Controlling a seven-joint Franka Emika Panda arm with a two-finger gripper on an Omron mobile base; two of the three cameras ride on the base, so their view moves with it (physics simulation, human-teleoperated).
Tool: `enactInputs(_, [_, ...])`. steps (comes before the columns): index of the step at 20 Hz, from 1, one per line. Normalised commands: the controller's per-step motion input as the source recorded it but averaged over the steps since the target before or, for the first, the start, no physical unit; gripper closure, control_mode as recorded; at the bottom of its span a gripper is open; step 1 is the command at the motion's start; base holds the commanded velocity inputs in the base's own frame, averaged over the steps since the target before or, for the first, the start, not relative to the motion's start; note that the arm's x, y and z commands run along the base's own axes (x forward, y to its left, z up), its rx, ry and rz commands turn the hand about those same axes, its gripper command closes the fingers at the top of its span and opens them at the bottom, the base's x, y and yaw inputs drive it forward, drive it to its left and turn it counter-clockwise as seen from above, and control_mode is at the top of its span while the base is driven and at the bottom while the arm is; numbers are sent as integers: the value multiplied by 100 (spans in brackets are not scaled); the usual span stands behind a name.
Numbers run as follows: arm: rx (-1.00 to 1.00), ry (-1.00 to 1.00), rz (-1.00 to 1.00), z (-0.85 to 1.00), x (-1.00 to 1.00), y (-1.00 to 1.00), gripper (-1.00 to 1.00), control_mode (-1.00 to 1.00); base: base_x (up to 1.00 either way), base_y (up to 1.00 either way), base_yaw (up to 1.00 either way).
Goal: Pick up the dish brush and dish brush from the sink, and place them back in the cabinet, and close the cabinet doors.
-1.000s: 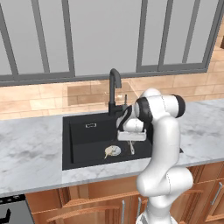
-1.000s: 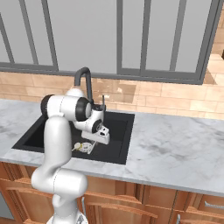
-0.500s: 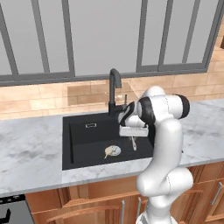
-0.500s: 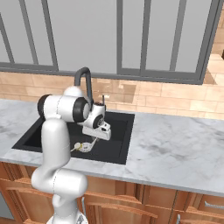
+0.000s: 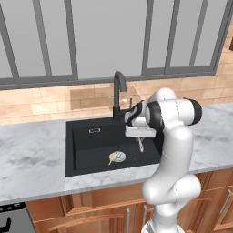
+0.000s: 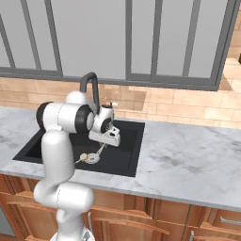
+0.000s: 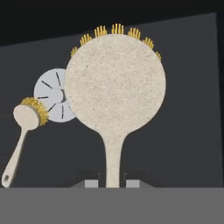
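The black faucet [image 5: 119, 93] rises just behind the tool [image 5: 140, 144], which hangs over the black sink [image 5: 77, 152] set in the grey marble counter [image 5: 32, 159]. The tool is clamped on one dish brush [image 7: 115, 94] by its handle. The second dish brush [image 7: 22, 131] lies on the basin floor, its head beside the round drain [image 7: 51, 95].

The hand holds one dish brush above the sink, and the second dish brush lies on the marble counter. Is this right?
Not quite. The hand holds one dish brush above the sink, but the second dish brush lies inside the basin beside the drain, as the hand view shows.
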Motion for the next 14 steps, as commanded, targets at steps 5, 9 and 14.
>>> enactInputs(5, [0,0,0,30,0,-1,100,-100,0,0,0])
enactInputs(9, [0,0,0,36,-8,-1,100,-100,0,0,0])
enactInputs(14, [0,0,0,40,-8,0,100,-100,0,0,0])
